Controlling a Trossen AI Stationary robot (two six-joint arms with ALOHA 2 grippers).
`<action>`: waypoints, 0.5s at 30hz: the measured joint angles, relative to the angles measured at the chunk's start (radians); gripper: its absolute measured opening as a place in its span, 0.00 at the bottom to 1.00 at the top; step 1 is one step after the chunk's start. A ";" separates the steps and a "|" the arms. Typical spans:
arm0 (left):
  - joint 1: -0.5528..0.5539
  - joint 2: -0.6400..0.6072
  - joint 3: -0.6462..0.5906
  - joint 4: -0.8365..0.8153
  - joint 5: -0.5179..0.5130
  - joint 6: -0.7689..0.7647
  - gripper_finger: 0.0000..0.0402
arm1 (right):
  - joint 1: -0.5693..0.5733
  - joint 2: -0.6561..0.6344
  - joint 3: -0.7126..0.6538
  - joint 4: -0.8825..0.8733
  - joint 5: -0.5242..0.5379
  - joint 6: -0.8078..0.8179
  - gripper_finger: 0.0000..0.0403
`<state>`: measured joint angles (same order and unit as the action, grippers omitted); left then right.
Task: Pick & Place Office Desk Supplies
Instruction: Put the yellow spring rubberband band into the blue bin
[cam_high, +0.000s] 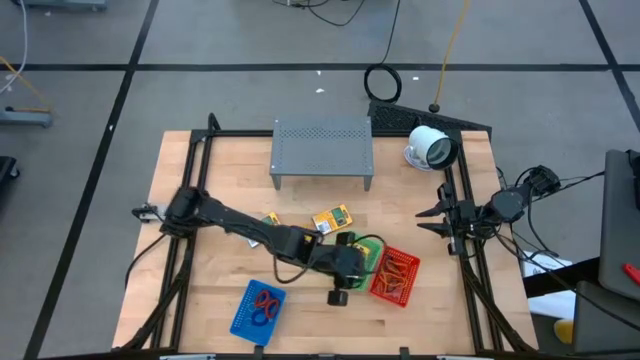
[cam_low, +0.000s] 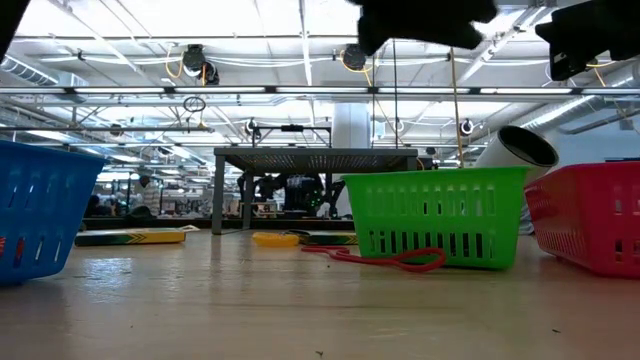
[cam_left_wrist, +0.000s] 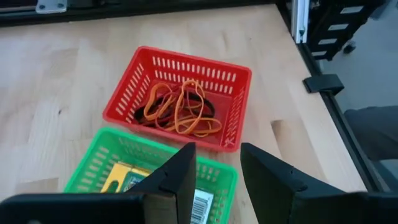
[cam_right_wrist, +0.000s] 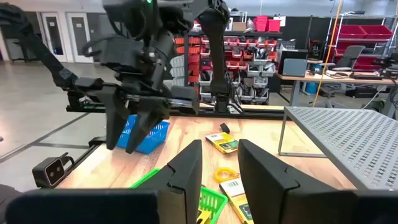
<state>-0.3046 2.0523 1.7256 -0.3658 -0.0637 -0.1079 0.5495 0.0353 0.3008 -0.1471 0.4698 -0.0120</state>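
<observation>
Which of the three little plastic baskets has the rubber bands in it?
The red plastic basket: tan and orange rubber bands lie tangled inside it. The green basket holds a yellow packet, and the blue one holds what look like scissors.

A grey perforated metal shelf (cam_high: 322, 148) stands at the far middle of the wooden table (cam_high: 220, 300). A white round container lies just beside its right end. Black cable (cam_high: 382, 82) coils on the floor beyond.

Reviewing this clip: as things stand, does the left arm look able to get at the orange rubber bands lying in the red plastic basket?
Probably yes. The left gripper hangs open above the green plastic basket, and the red plastic basket sits right beside it. The orange rubber bands lie uncovered inside, with nothing over them.
</observation>
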 joint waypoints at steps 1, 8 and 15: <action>-0.001 -0.026 -0.049 0.030 -0.001 -0.003 0.34 | 0.000 0.000 0.000 0.000 0.000 0.000 0.24; 0.003 -0.199 -0.345 0.089 -0.015 -0.001 0.34 | 0.000 0.000 0.000 0.000 0.000 0.000 0.23; 0.044 -0.347 -0.528 -0.036 -0.016 -0.037 0.34 | 0.000 0.000 0.000 0.000 0.000 0.000 0.23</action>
<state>-0.2601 1.7051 1.1973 -0.4022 -0.0798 -0.1445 0.5495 0.0353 0.3011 -0.1471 0.4697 -0.0119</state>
